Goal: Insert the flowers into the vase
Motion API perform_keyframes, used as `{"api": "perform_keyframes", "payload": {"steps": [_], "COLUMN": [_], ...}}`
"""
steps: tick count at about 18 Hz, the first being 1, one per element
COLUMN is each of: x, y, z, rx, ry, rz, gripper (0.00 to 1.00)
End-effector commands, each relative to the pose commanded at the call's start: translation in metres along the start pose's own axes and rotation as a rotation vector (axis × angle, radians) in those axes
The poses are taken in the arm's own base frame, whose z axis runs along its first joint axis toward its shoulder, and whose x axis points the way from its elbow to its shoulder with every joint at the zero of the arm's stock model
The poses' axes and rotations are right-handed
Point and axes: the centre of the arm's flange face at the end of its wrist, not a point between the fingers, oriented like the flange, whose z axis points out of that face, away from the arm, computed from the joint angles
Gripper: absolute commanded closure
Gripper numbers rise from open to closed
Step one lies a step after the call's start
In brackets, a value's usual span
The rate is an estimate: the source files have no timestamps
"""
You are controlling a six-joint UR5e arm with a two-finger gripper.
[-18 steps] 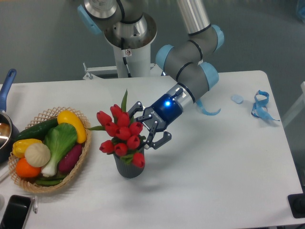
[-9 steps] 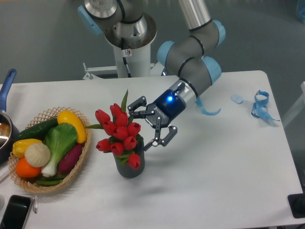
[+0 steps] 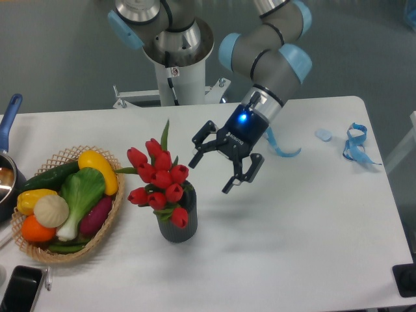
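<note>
The flowers (image 3: 156,180), a bunch of red tulips with green leaves, stand in the vase (image 3: 178,227), a short dark grey cylinder near the table's middle front. The blooms lean left over the vase's rim and hide most of its mouth. My gripper (image 3: 212,172) hangs open up and to the right of the bunch, clear of it, with nothing between its fingers.
A wicker basket (image 3: 109,218) of toy vegetables sits at the left. A blue-handled pot (image 3: 8,130) and a black phone (image 3: 19,289) lie at the left edge. Blue ribbon (image 3: 355,144) and a small pale object (image 3: 323,134) lie at the back right.
My gripper has let go of the flowers and pulled back up and to the right. The bunch now stands by itself in the vase, settled slightly leftward.
</note>
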Motion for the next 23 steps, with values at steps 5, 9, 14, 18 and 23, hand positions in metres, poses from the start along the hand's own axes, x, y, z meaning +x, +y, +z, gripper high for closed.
{"api": "perform_keyframes", "payload": {"steps": [5, 9, 14, 18, 23], "x": [-0.055, -0.081, -0.124, -0.138, -0.133], "y": [-0.032, -0.045, -0.066, -0.084, -0.065], "z": [-0.038, -0.061, -0.094, -0.121, -0.162], "rx": [-0.253, -0.408, -0.63, -0.689, -0.721], "ry": [-0.158, -0.248, -0.218, -0.116, 0.046], "rz": [0.027, 0.034, -0.015, 0.028, 0.158], "gripper": [0.0, 0.0, 0.0, 0.0, 0.0]}}
